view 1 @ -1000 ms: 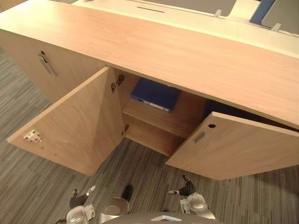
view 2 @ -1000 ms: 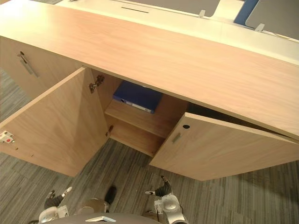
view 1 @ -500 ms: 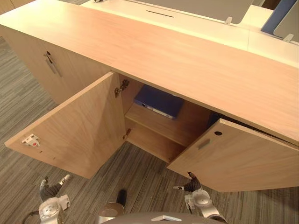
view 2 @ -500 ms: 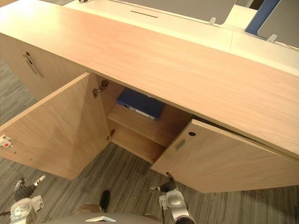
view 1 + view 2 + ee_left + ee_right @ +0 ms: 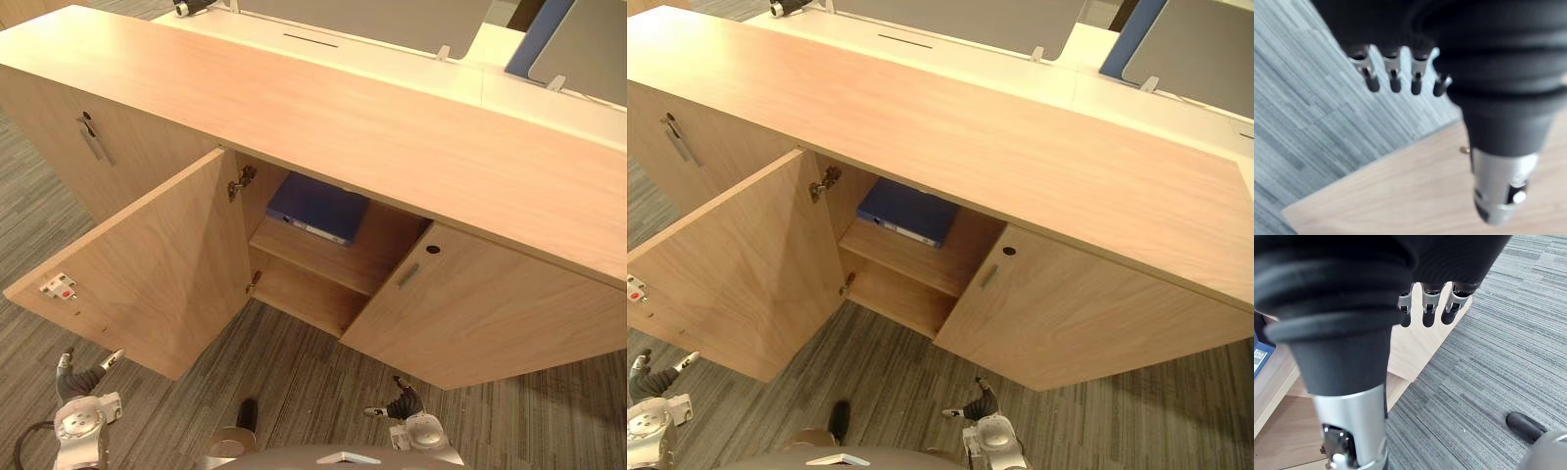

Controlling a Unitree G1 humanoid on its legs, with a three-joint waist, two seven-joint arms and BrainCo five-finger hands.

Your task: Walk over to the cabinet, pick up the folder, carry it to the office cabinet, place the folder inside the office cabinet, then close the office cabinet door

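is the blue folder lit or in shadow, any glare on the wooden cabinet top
Left eye view: the flat blue folder lies in shade on the shelf under the long light-wood cabinet top. Right eye view: that top looks unevenly lit, with a bright glare at its left end.

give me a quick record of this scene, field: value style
folder: blue, lying flat on the upper shelf inside the cabinet
left door: swung wide open
right door: closed
left hand: open, empty, low over the carpet by the left door
right hand: open, empty, low in front of the right door
task stage: folder placed, left door not yet closed
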